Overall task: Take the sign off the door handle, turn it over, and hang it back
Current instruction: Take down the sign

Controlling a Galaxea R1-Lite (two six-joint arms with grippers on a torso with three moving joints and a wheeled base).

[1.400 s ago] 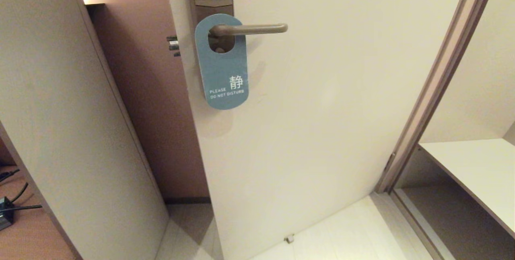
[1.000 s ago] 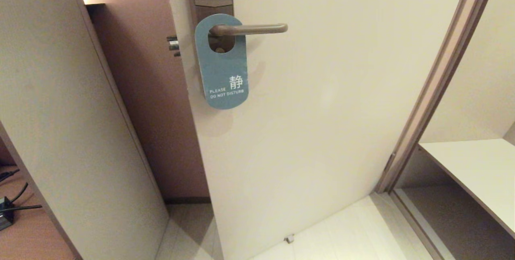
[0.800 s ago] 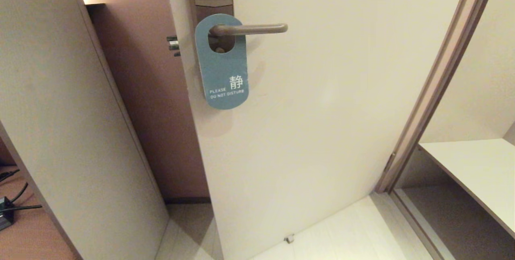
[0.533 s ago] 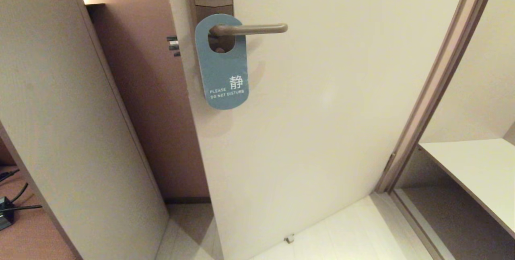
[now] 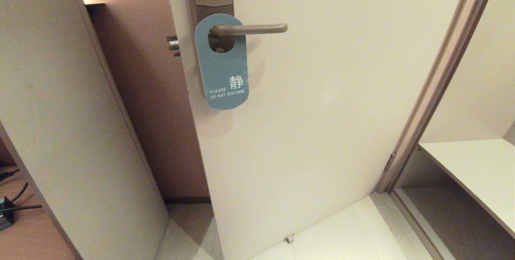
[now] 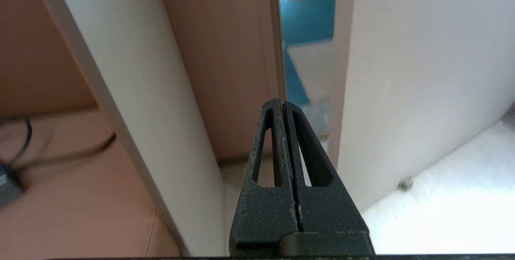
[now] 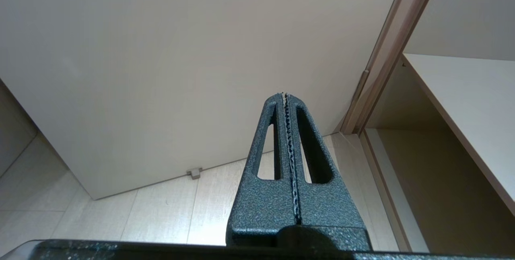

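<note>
Sign (image 5: 222, 65) on door handle (image 5: 248, 29)

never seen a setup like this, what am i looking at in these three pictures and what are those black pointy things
These are three cameras on one two-armed robot. The head view looks forward and down at a cream door. On its brownish-grey metal lever door handle hangs a flat blue-grey card sign reading "PLEASE DO NOT DISTURB". Neither arm appears in that view.

The other two pictures come from cameras on the wrists, behind the fingers. The black pointed shapes are the robot's grippers, its hands. The left gripper points low, towards the gap beside the door's edge; the right gripper points at the door's lower part, above the pale tiled floor. Both have their jaws pressed together and hold nothing. The sign is untouched.
</note>
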